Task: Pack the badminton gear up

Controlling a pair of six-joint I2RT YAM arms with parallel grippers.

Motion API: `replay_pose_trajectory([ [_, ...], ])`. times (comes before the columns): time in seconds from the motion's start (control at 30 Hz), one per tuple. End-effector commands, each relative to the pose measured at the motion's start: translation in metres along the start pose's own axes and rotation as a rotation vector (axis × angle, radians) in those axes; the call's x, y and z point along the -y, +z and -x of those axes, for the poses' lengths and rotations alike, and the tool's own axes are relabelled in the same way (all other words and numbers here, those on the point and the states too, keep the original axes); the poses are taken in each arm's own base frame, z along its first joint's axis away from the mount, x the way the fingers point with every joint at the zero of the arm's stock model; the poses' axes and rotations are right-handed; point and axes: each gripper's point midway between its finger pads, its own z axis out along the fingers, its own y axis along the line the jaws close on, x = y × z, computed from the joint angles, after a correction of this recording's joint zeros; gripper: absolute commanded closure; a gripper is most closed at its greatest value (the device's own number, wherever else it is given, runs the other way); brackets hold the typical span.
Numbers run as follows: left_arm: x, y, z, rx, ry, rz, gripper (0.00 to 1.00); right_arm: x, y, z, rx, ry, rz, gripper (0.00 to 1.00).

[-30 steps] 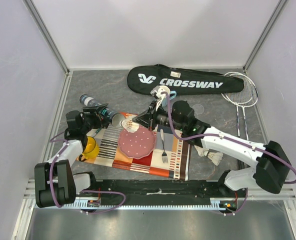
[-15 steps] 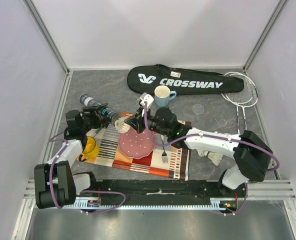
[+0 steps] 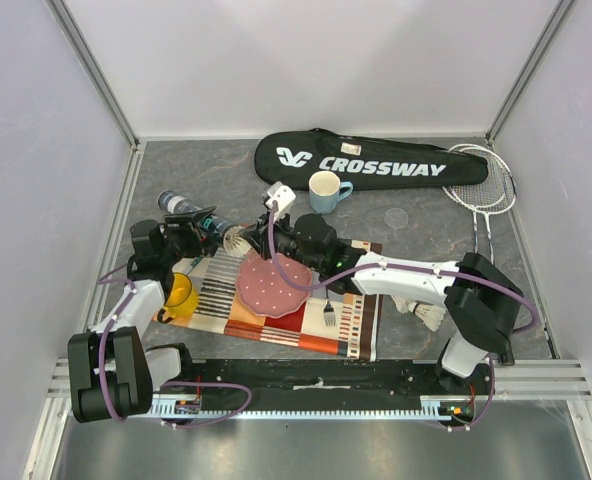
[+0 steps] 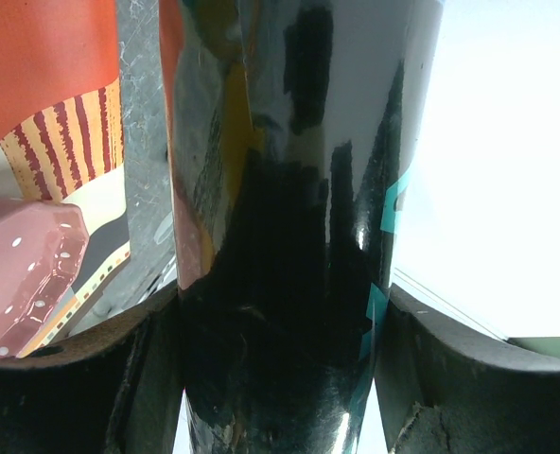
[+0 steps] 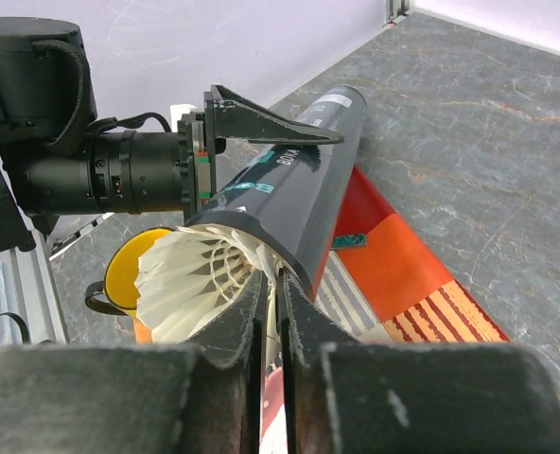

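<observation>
Lying closest to the near edge of the table [image 3: 426, 200] is a striped placemat [image 3: 216, 295]. It carries a fork [image 3: 328, 312] on its right side, a pink plate [image 3: 274, 282] in the middle and a yellow mug [image 3: 181, 293] at its left end. Toward the right edge, a loose shuttlecock [image 3: 433, 317] rests on the bare surface, partly hidden by the right arm.

Just beyond the plate, above the placemat's far left corner, the two arms meet. The left pincer [image 3: 204, 229] is clamped around the dark tube [image 3: 191, 213]. The left wrist view shows its fingers [image 4: 81, 378] pressed against both sides of the glossy wall. The tube is tilted, with its capped end toward the left edge and its open mouth toward the plate.

The right pincer [image 5: 271, 288] has its jaws drawn almost together, with only a thin slit between them. They pinch the rim of a white shuttlecock [image 5: 197, 277], which sits in the tube's open mouth with its feather skirt still outside.

Farther back stands a light blue cup [image 3: 324, 190]. Along the far edge lies the black racket bag [image 3: 366, 160] lettered "CROSSWAY". The two rackets [image 3: 481, 185] lie at its right end, in the far right corner.
</observation>
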Motion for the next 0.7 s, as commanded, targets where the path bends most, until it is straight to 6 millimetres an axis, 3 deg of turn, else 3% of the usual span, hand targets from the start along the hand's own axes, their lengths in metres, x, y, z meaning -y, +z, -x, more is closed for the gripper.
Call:
replay_pose_trajectory([
  [0.0, 0.023, -0.006, -0.011, -0.033, 0.013, -0.051, 0.98, -0.004, 0.009, 0.026, 0.058, -0.018, -0.018, 0.84],
  [0.3, 0.021, -0.005, -0.009, -0.028, 0.011, -0.046, 0.98, 0.001, -0.007, 0.014, -0.009, 0.008, -0.072, 0.61],
  [0.5, 0.020, -0.005, -0.008, -0.025, 0.009, -0.045, 0.98, -0.001, -0.022, 0.028, -0.024, 0.031, -0.084, 0.43],
  [0.67, 0.019, -0.005, -0.009, -0.028, 0.011, -0.046, 0.98, 0.000, -0.027, 0.029, -0.043, 0.029, -0.099, 0.34],
])
